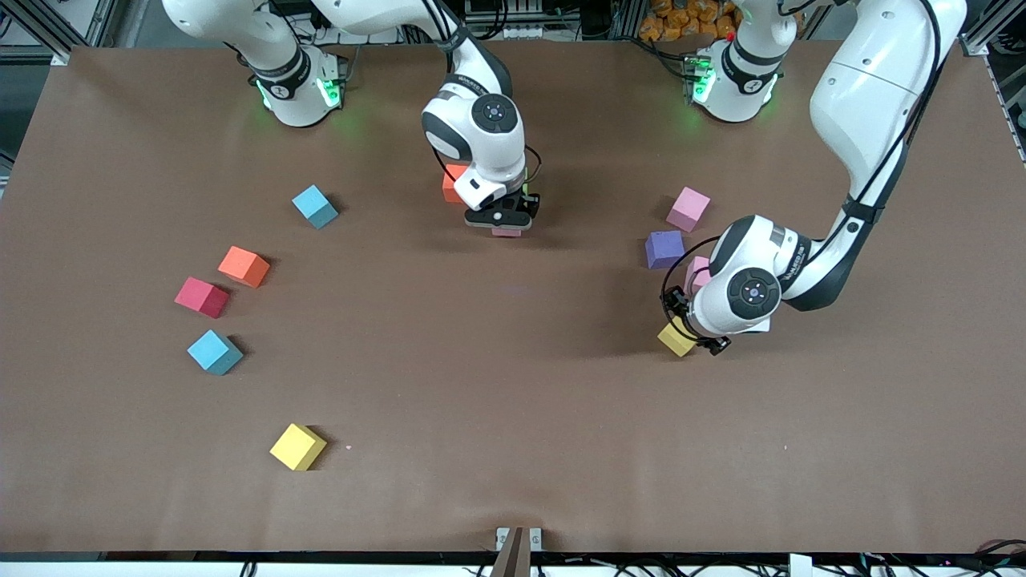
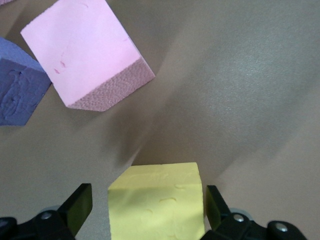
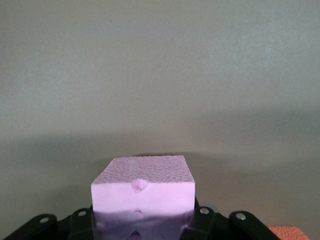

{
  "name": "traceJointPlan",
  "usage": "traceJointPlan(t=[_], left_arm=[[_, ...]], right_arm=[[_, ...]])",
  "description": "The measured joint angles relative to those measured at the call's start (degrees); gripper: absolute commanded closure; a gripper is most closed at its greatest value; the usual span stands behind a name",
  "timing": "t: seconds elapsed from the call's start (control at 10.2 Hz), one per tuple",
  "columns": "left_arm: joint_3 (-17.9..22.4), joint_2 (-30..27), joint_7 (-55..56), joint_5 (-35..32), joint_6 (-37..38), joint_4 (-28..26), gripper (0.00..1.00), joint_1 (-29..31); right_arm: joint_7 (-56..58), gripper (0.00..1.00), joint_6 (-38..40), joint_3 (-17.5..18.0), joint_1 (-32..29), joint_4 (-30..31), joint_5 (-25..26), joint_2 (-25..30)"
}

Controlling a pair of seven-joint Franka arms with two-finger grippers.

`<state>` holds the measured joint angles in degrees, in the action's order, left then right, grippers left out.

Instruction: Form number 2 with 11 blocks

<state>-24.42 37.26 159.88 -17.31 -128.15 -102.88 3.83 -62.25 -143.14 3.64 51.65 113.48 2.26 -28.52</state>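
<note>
Key relation: the left gripper (image 2: 145, 210) stands over a matte yellow foam cube (image 1: 676, 338) toward the left arm's end of the bench (image 1: 513, 385); the cube sits squarely between the fingers (image 2: 75, 207), which are spread wide and not gripping.
Right gripper (image 1: 503, 218): fingers closed on a pink foam cube (image 3: 143, 190), low over mid-bench, at 10 o'clock from the left gripper in the front view.
Nearer arm: left, for the yellow cube.
Number 2: not yet formed; cubes lie scattered.
Count, visible: yellow 2, pink 3, light blue 2, orange 2, red 1, purple 1; total 11.
</note>
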Motion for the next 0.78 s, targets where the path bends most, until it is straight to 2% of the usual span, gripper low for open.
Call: traceJointPlan(t=[0.39,0.49,0.59,0.78], left_arm=[[0.08,0.37,0.24,0.00,-0.97,0.01,0.00,0.00],[0.09,0.38,0.24,0.00,-1.01,0.01,0.42,0.00],[0.10,0.42,0.24,0.00,-1.01,0.01,0.61,0.00],[0.10,0.50,0.24,-0.32,-1.02,0.02,0.61,0.00]], right_arm=[[-0.38,0.49,-0.08,1.39,0.02,0.11,0.01,-0.40],[-0.72,0.49,-0.08,1.74,0.03,0.13,0.01,-0.41],[-0.87,0.49,-0.08,1.86,0.03,0.14,0.10,-0.41],[-1.06,0.49,-0.08,1.84,-0.11,0.21,1.24,-0.46]])
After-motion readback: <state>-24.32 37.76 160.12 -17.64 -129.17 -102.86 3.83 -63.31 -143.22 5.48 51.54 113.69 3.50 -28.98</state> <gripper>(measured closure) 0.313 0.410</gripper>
